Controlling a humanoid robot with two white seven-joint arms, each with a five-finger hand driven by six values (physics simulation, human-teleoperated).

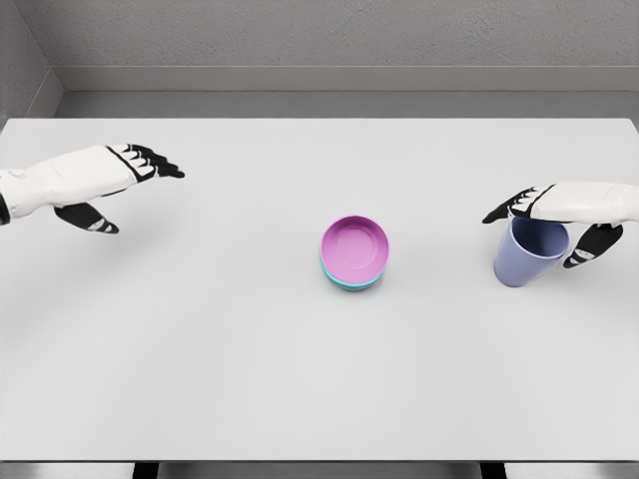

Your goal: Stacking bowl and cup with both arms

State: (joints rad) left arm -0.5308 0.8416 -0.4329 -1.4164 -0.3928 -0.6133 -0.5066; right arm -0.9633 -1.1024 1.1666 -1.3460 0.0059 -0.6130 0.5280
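A pink bowl (354, 246) sits nested in a teal bowl (346, 284) at the middle of the white table (300, 379). To the right stands a lavender-blue cup (523, 262), mouth up and leaning slightly. My right hand (542, 235) hovers over the cup's rim. Its fingers (511, 209) stretch out straight past the far left side of the rim, and the thumb (584, 249) hangs beside the cup's right wall. They are not closed on the cup. My left hand (140, 198) floats above the table at the far left, open, holding nothing, well away from the bowls.
The table's far edge faces a grey wall (329, 40). Its front edge runs along the bottom of the picture. Nothing else stands on the table.
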